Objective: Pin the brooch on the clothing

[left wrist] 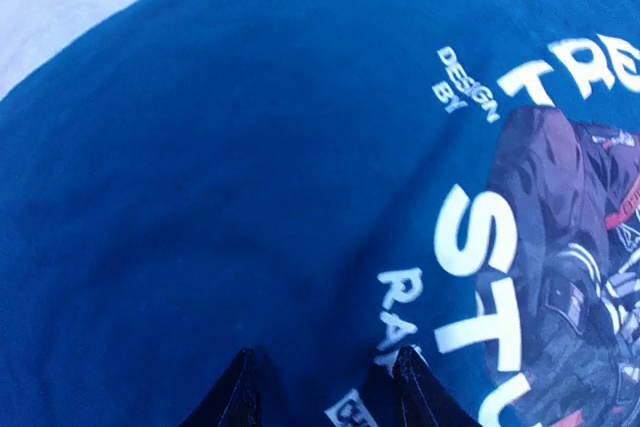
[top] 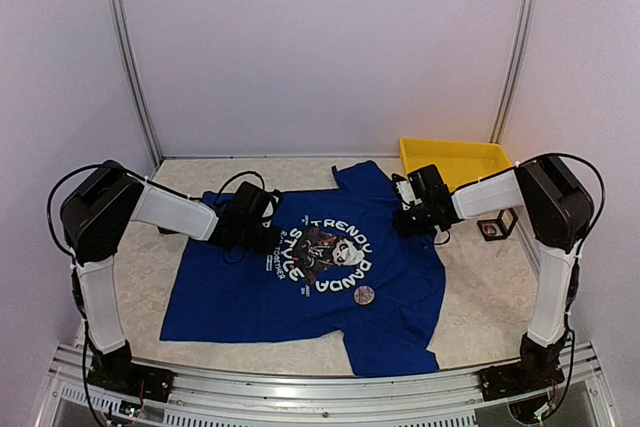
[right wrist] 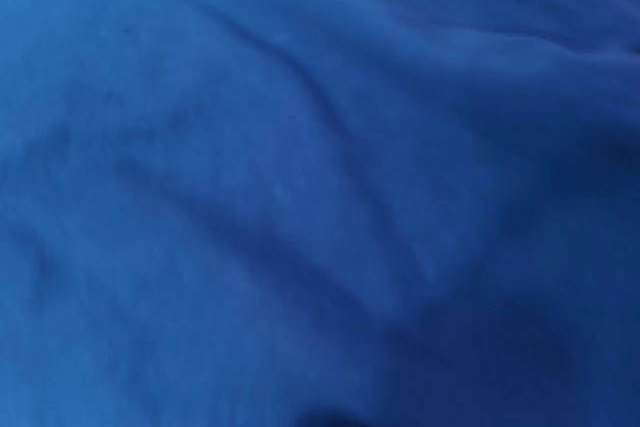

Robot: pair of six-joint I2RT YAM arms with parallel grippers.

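Black fingertips on left gripper [left wrist: 325, 397] spread, nothing btwn them, low over T-shirt [left wrist: 200, 197] beside print [left wrist: 470, 237]. No jaws visible on right gripper [top: 412, 209], so can't tell open/closed; sits at shirt's right shoulder. Shirt laid flat btwn both. Brooch [top: 364, 294] on fabric just below print, apart from both. Fabric prob soft, light, bunches easily: press down nr brooch. Brooch small, rigid: take by rim.

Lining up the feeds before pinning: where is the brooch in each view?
Top external: brooch lies on the T-shirt, just nearside of its print.
Left wrist: not in it.
Right wrist: not in it; only blue fabric.
Shared landmark: the T-shirt.
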